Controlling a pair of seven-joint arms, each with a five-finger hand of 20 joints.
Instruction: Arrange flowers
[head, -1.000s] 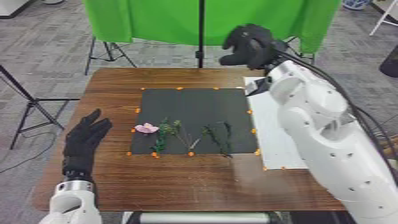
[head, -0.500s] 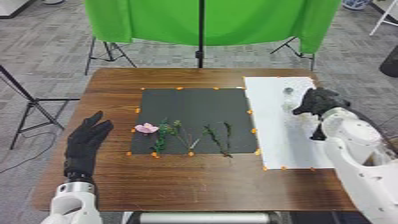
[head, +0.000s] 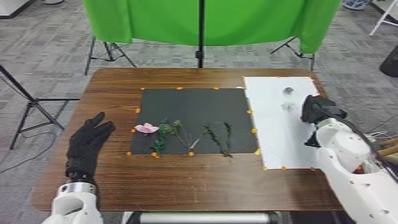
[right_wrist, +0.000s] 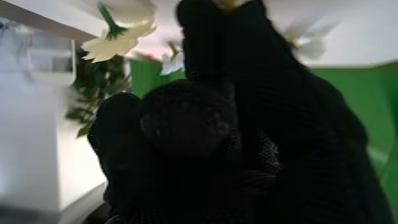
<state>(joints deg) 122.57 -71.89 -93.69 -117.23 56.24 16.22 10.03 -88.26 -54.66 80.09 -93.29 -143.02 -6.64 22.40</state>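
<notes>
My left hand (head: 86, 146) rests open above the table's left side. My right hand (head: 322, 109) is over the right edge of the white sheet (head: 275, 135). Seen from the right wrist, my right hand (right_wrist: 302, 125) has a cream flower (right_wrist: 115, 44) and leafy greenery (right_wrist: 93, 85) beside it, with paler blooms blurred beyond. On the dark mat (head: 191, 102) lie a pink flower (head: 146, 128), a leafy stem (head: 160, 142), a thin sprig (head: 185, 136) and dark green stems (head: 213, 135). A small clear object (head: 288, 91) stands on the sheet's far part.
Orange markers line the mat and sheet on the brown table (head: 178, 185). Past the table's right edge is a bunch of thin tan stems or sticks (head: 388, 146), partly behind my right arm. A green cloth (head: 151, 22) hangs beyond the far edge.
From high over the table's far right, my right hand has come down and nearer, then shifted slightly right. The left hand has barely moved; the flowers on the mat lie as before.
</notes>
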